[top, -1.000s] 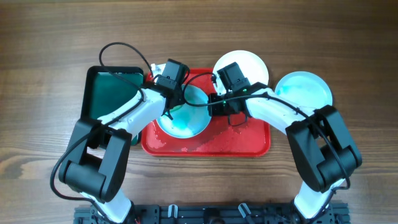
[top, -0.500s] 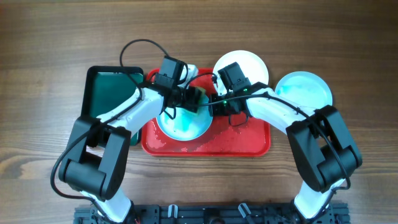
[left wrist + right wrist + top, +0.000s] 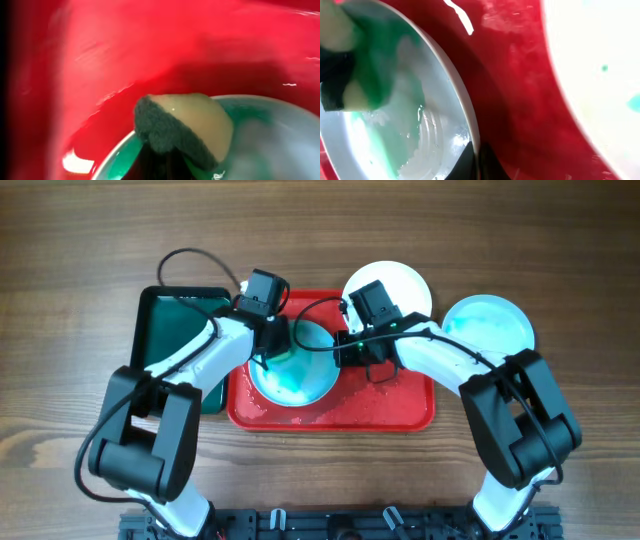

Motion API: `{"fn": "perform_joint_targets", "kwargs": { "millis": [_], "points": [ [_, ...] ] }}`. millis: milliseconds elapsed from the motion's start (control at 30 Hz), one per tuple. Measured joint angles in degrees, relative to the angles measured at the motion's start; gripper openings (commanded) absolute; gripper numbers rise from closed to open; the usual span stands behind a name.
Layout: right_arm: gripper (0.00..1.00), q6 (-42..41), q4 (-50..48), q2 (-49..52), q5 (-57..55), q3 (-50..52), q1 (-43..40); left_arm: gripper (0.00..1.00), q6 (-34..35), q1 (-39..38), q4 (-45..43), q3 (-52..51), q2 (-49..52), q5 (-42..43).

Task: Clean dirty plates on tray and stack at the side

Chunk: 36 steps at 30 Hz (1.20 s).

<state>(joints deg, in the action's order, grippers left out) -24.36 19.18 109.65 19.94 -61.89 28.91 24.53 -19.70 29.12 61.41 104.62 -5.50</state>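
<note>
A teal-smeared plate lies in the left part of the red tray and is being scrubbed with a sponge, on which the left fingers are clenched. Its right rim is pinched by the right fingers. Two more plates are in view: a white plate with a few teal-green spots, overlapping the tray's back right corner, and a teal-tinted plate on the counter beside the tray. Roughly a third is judged done; nothing is stacked yet
</note>
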Motion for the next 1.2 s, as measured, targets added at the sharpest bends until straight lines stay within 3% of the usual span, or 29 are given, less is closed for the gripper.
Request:
{"fn": "perform_joint_targets", "kwargs": {
  "millis": [133,267,400,633,833,1033,1200],
  "points": [
    [0.04,0.00,-0.22,0.00,1.81,-0.15,0.87,0.04,6.10,-0.11,7.67,0.66,-0.39,-4.92],
    [0.04,0.02,-0.13,0.00,2.97,-0.22,1.01,0.04,6.34,-0.48,12.63,1.07,-0.48,-5.46],
    [0.04,0.20,0.17,0.00,2.95,-0.22,0.94,0.04,-1.88,-0.59,13.53,1.07,-0.55,-1.42],
    [0.04,0.44,0.81,-0.02,2.51,-0.22,0.13,0.04,-23.15,0.20,14.60,0.31,-0.57,21.75],
    [0.04,0.42,0.87,0.00,2.49,-0.22,0.13,0.04,-28.94,-0.17,11.47,-0.92,0.17,32.46],
    [0.04,0.39,0.85,0.00,2.27,-0.22,0.13,0.04,-23.91,-0.17,-0.50,-1.20,0.39,30.32],
    [0.04,0.37,0.66,0.00,2.05,-0.22,0.13,0.04,-11.91,-0.33,-5.88,-1.11,0.39,15.91]
  ]
}}
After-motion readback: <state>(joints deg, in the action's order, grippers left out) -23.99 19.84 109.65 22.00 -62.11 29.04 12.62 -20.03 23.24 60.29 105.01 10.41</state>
